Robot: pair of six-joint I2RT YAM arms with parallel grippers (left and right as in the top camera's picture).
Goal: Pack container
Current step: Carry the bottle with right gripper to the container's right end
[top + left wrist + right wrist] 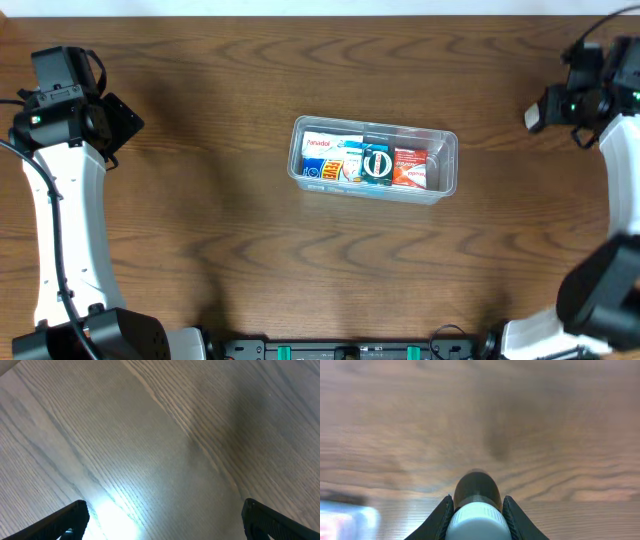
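The clear plastic container (448, 160) sits at the middle of the wooden table. It holds several small boxes side by side: a white and blue one (330, 158), a teal one (377, 165) and a red one (409, 166). My right gripper (547, 108) is at the far right of the table, well away from the container. It is shut on a dark brown bottle with a white cap (476, 487), held between the fingers (477, 505). My left gripper (126, 120) is at the far left, open and empty (162, 520) over bare wood.
A blurred pale blue shape (342, 520) shows at the lower left of the right wrist view. The table's far edge runs along the top of the overhead view. Both arm bases stand at the front edge.
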